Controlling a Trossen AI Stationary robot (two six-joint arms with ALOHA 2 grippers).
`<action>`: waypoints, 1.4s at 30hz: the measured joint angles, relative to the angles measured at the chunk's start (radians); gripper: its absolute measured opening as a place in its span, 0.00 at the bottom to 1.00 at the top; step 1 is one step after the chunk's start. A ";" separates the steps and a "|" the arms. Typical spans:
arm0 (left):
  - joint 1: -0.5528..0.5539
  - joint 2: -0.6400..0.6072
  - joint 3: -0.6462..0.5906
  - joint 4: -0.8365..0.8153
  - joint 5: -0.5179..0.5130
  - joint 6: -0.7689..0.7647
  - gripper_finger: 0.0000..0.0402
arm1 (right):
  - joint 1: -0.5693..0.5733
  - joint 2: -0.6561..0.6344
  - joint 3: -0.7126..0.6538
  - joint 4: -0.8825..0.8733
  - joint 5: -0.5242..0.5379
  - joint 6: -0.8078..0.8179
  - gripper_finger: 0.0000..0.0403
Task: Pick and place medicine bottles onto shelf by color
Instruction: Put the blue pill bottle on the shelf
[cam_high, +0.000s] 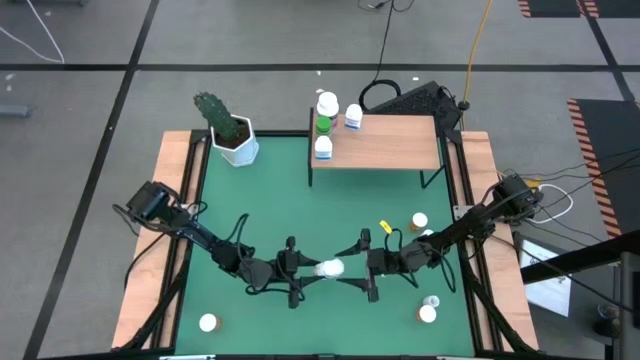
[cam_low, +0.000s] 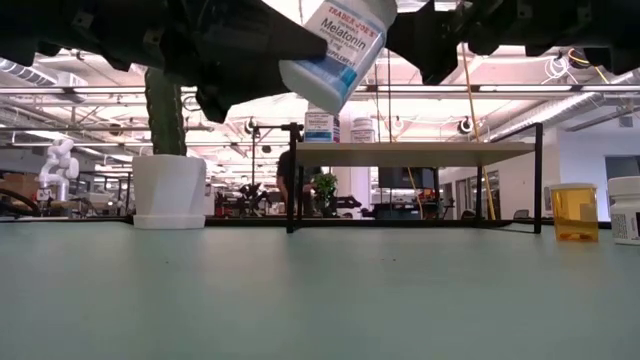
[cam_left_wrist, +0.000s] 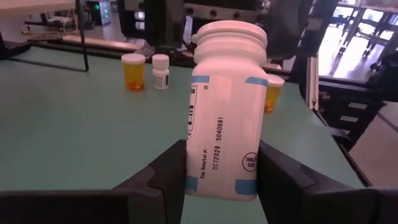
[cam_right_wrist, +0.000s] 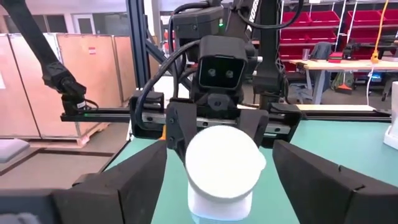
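Left wrist view: a white blue-banded medicine bottle (cam_left_wrist: 224, 112) is clamped in the left hand (cam_left_wrist: 222, 177) above the green desk (cam_left_wrist: 74, 130). Around its cap, the right hand (cam_right_wrist: 221, 168) is spread apart, released.

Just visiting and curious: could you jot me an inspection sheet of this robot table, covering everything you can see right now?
Surface: green mat, wood strips at its sides.
Job's things: shelf holds four bottles; Melatonin bottle in mid-air; other bottles loose on the mat.
Clutter: potted cactus.
Grippers: left gripper clamps the Melatonin bottle; right gripper faces its cap, fingers apart either side.
Cables: yellow cable and black cable on the floor.
Surroundings: workshop with benches, red bins.
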 joint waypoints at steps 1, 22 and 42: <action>0.000 0.000 0.000 0.009 0.000 0.005 0.39 | 0.000 0.000 0.000 -0.001 0.000 0.000 0.70; 0.006 0.000 0.000 0.028 0.000 0.010 0.41 | -0.031 0.000 0.001 -0.002 -0.062 0.034 0.39; 0.095 0.000 0.001 -0.197 0.078 -0.128 0.81 | -0.374 -0.535 0.031 -0.815 -0.239 -0.029 0.39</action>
